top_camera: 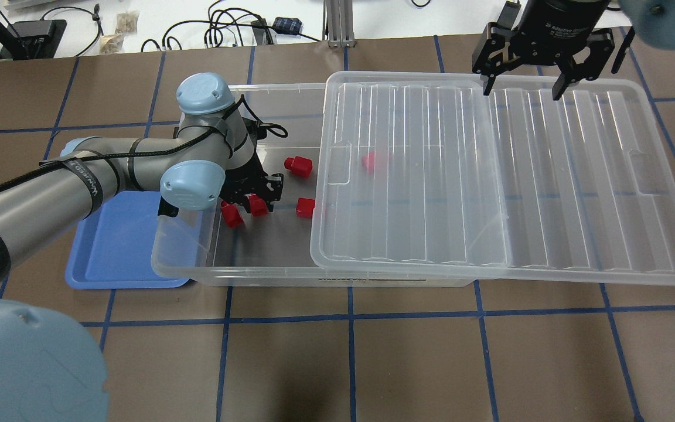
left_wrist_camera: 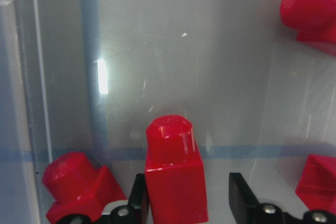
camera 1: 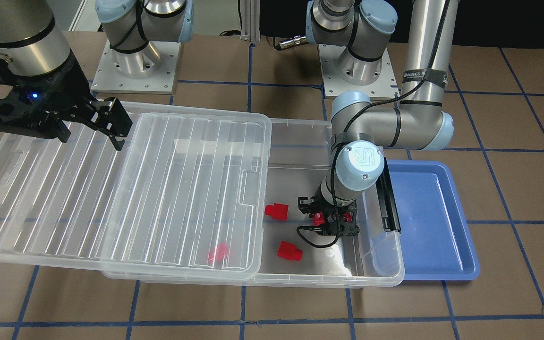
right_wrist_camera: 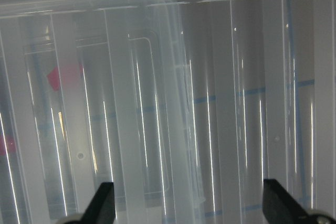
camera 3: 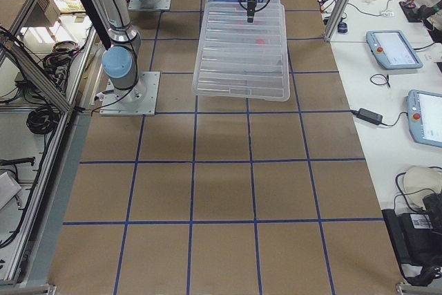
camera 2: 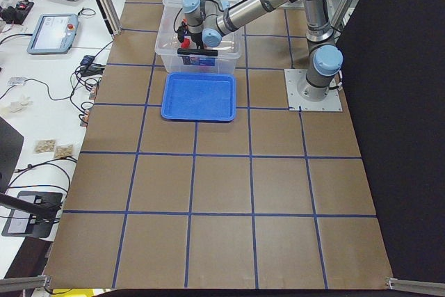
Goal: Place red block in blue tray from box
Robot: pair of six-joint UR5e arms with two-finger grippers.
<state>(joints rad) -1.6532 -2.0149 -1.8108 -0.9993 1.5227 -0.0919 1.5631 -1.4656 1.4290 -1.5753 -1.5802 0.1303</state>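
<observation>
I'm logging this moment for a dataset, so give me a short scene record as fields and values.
left tool: open, inside the large clear plastic bin, fingers either side of a small glossy red plastic block
right tool: open, over the ribbed translucent lid
lid position: slid partway off the bin
other red blocks: three in the uncovered part of the bin, one under the lid
shallow light-blue plastic tray: empty, beside the bin's uncovered end

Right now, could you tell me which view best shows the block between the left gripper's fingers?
The left wrist view: the red block sits large inside the open left gripper. Overhead and front views show it small, partly hidden by the gripper; the side views are too distant, and the right wrist view misses it.
</observation>
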